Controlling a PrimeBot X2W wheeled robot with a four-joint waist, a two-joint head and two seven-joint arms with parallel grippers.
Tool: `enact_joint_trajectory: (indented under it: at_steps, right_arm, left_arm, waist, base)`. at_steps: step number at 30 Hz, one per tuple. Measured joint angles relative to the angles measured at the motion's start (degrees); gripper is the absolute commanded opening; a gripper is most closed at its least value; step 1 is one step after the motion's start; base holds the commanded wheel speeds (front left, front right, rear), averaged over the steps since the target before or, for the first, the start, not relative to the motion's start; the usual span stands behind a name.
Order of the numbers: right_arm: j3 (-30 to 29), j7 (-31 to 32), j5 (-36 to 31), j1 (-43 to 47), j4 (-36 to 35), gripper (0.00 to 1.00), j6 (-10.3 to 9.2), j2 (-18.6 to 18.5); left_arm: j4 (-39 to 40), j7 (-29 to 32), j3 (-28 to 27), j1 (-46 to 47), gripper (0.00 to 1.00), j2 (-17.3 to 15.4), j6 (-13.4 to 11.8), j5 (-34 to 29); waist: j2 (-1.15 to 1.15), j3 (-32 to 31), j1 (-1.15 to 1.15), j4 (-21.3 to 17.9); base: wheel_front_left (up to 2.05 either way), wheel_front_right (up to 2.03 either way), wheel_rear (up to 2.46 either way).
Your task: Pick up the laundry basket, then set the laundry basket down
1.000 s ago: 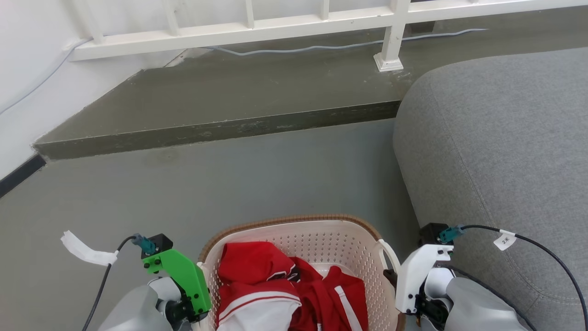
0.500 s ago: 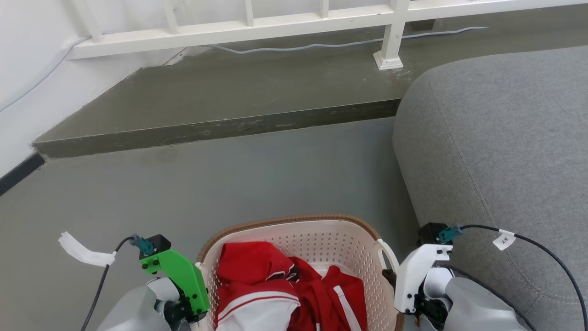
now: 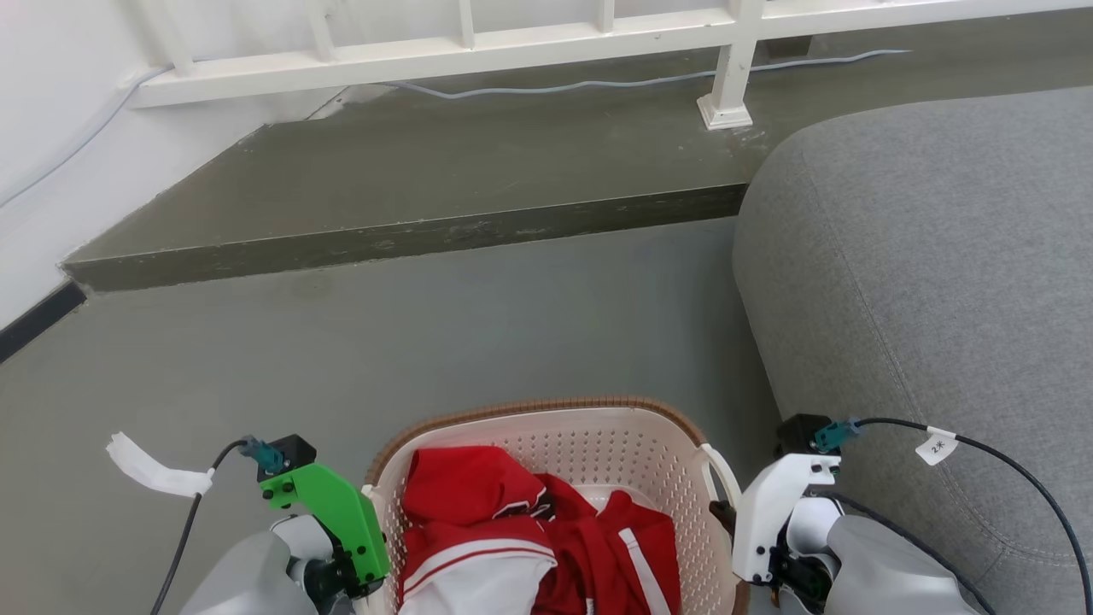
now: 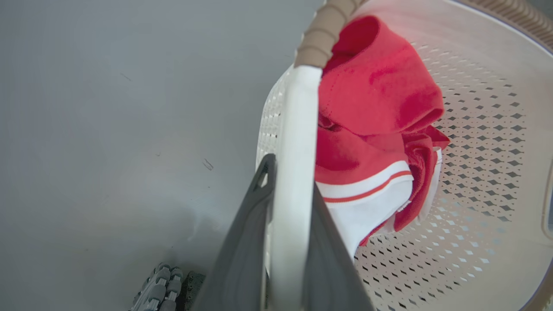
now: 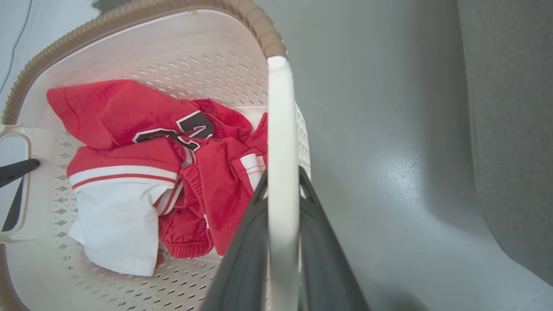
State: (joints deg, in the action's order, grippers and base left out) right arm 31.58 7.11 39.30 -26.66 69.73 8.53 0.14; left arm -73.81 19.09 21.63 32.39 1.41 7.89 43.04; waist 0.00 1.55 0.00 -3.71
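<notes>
Largest is the sofa (image 3: pixel 922 256), flanking bare floor (image 3: pixel 427 342). The basket (image 3: pixel 615 453) lies low between the arms, with red clothes (image 3: pixel 512 530) inside. The left claw (image 4: pixel 291 181) and right claw (image 5: pixel 283 177) each clench a handle (image 4: pixel 298 129) on opposite sides, likely to balance the load.

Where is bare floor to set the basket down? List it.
Bare floor lies ahead of the basket, up to the step, and widest on its left toward the wall. Crowded on the right: the sofa leaves only a narrow strip.
</notes>
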Motion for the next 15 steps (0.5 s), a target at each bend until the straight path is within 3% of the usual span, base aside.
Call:
enact_joint_trajectory:
  at_steps: [15]
  right_arm:
    - [1.00,-1.91,-0.29,-2.34,-1.16,0.00,0.00,-0.40]
  left_arm:
    - [1.26,-2.90,1.34,1.21,0.00,-0.29,0.00,-0.96]
  waist:
    - [0.00,2.55,0.00,0.21]
  base:
    - [0.00,0.00,0.00]
